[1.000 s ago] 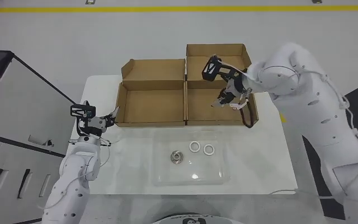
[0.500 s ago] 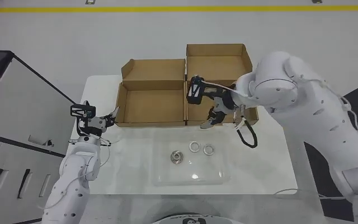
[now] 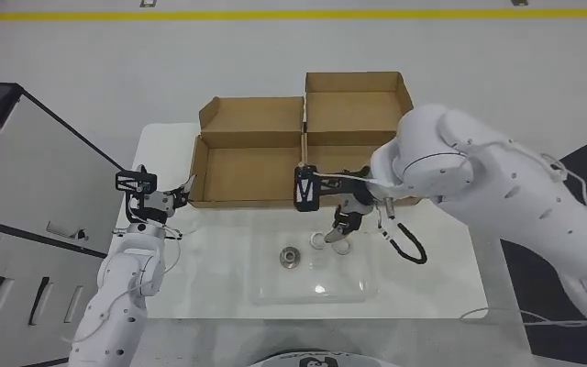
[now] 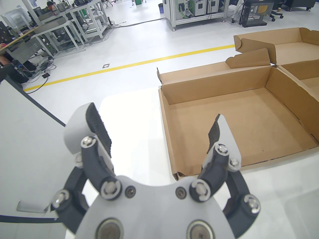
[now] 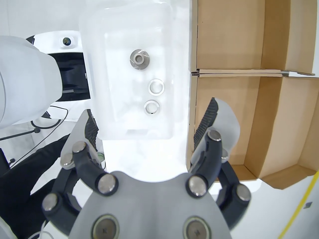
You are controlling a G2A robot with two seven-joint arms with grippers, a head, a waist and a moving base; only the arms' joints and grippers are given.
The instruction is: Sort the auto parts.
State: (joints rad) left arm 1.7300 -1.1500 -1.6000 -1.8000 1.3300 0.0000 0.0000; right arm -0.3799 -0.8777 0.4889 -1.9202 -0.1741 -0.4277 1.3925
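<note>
Top view looks down on the table (image 3: 220, 275); both wrist views, nearer, share its cardboard boxes (image 3: 252, 174).

I count two open cardboard boxes (image 5: 229, 26) (image 5: 246, 90), one clear tray (image 5: 124, 38), and in it two white rings (image 5: 156, 86) (image 5: 152, 107) and one flanged metal bushing (image 5: 139, 59).

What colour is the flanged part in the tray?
Metallic grey; the flanged part shows best in the right wrist view.
</note>
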